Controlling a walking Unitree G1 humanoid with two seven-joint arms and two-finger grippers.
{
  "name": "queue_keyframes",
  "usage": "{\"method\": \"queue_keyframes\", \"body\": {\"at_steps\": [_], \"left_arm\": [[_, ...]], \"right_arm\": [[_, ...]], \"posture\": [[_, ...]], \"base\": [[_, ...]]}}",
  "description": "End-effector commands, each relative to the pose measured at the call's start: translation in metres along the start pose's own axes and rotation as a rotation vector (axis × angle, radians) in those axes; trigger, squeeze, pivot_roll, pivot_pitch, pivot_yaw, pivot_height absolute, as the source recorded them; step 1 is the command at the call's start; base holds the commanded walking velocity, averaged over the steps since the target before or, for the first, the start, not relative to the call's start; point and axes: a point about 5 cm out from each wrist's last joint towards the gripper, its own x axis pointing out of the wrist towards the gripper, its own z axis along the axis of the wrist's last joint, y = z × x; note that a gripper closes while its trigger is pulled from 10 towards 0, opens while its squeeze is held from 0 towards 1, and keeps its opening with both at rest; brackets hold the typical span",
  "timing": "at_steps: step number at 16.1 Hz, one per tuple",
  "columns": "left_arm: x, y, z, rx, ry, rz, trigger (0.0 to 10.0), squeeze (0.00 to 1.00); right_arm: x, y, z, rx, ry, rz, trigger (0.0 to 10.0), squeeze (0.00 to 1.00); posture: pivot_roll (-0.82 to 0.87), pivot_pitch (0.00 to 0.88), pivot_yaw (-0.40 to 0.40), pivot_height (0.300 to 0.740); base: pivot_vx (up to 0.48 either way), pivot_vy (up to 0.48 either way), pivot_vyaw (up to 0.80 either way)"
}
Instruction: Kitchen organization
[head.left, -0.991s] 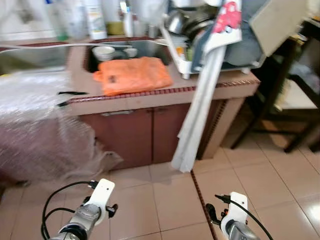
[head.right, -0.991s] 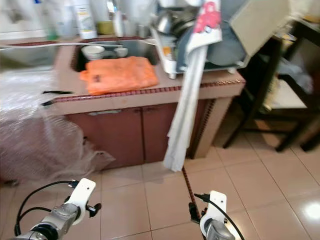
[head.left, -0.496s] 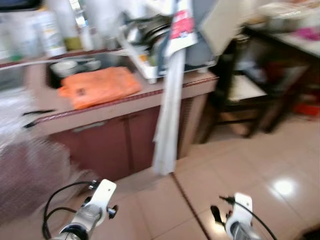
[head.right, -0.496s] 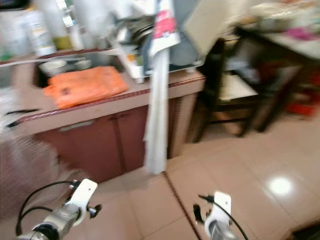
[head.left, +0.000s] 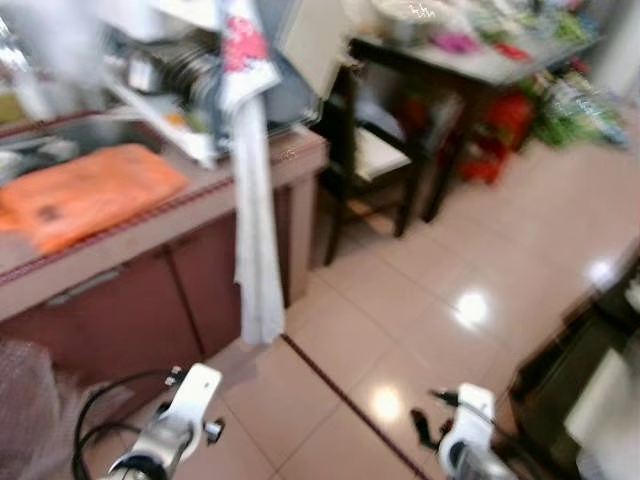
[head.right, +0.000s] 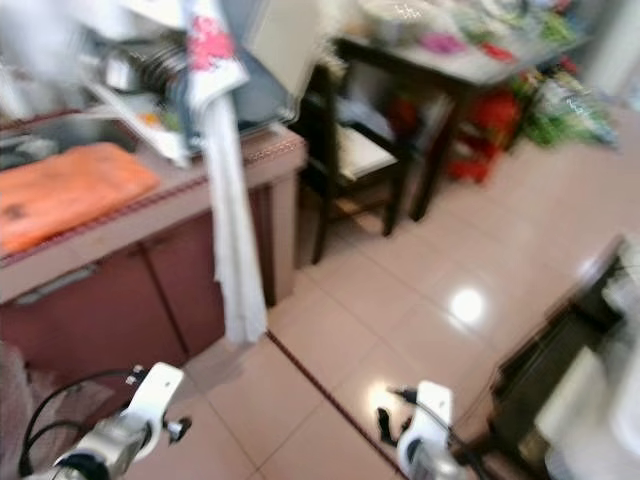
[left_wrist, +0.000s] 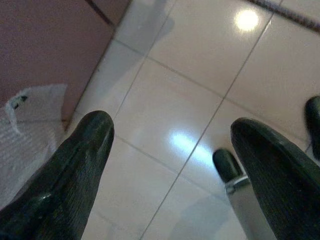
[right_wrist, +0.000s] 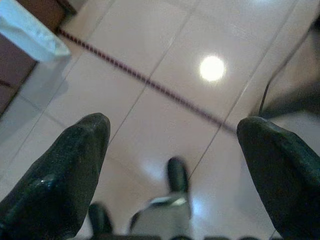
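Both eye views are smeared by motion blur — edges of the counter (head.left: 150, 215), hanging cloth (head.left: 252, 200) and far table (head.left: 470, 60) are softened throughout. The room is brightly lit from above, and round glare spots are thrown on the glossy floor tiles (head.left: 470, 308). The wrist views are sharper on the tiles, while the near black fingers (left_wrist: 75, 165) are rendered soft — highlights are reflected there too.

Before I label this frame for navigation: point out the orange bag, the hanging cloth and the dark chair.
orange bag (head.left: 85, 195): left eye view, middle of its top.
hanging cloth (head.left: 255, 250): left eye view, mid-length of the white strip.
dark chair (head.left: 375, 160): left eye view, pale seat.
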Motion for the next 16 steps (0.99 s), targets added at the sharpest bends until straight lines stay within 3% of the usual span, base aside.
{"method": "queue_keyframes", "body": {"at_steps": [1, 6, 12, 16], "left_arm": [[0.001, -0.004, 0.003, -0.028, 0.002, -0.013, 10.0, 0.00], [0.000, -0.003, -0.010, -0.129, 0.079, -0.005, 10.0, 0.00], [-0.002, -0.002, -0.030, -0.127, 0.131, 0.013, 10.0, 0.00], [-0.002, -0.002, -0.033, -0.138, 0.135, 0.011, 10.0, 0.00]], "right_arm": [[-0.001, -0.008, 0.002, 0.008, -0.003, -0.022, 10.0, 0.00], [0.000, -0.014, 0.009, -0.054, 0.001, -0.049, 10.0, 0.00], [0.000, -0.014, 0.009, -0.151, 0.033, -0.028, 10.0, 0.00], [-0.002, -0.015, -0.002, -0.135, 0.060, -0.040, 10.0, 0.00]], "posture": [[-0.02, 0.036, 0.004, 0.740], [0.00, 0.038, -0.013, 0.740], [0.00, 0.036, -0.029, 0.740], [0.00, 0.036, -0.028, 0.740]], "base": [[0.000, 0.000, -0.78], [0.000, 0.000, -0.24], [0.000, 0.000, 0.00], [0.000, 0.000, 0.00]]}}
